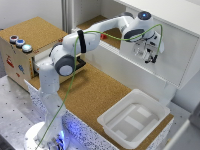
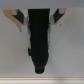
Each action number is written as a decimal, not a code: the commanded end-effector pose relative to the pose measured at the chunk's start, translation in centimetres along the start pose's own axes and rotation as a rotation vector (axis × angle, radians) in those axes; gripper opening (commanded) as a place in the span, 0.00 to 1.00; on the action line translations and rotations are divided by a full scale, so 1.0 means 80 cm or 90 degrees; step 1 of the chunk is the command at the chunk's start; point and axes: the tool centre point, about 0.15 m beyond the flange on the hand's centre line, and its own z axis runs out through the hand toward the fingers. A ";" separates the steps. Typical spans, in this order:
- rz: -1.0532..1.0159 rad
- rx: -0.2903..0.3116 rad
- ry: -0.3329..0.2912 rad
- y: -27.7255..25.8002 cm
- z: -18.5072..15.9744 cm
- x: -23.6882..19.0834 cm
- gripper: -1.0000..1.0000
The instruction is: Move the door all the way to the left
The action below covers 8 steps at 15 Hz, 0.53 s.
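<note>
The door (image 1: pixel 176 52) is a large plain white panel covering the part of the cabinet front at the exterior view's right. The opening (image 1: pixel 107 31) beside it, toward the exterior view's left, shows the cork-lined inside. My gripper (image 1: pixel 149 54) is at the door's face near the middle of its width; I cannot tell if it touches. In the wrist view the fingers (image 2: pixel 40 45) stand apart at the top, so the gripper (image 2: pixel 40 67) is part open with the door's black handle between its fingers, against the pale door surface (image 2: pixel 14 55).
A white plastic tray (image 1: pixel 150 102) stands on the cork tabletop (image 1: pixel 95 95) below the door. A wooden box (image 1: pixel 36 31) with coloured buttons stands at the exterior view's left. The white cabinet frame (image 1: pixel 165 12) runs above the gripper.
</note>
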 end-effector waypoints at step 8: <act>0.059 -0.002 -0.066 -0.108 0.001 0.009 0.00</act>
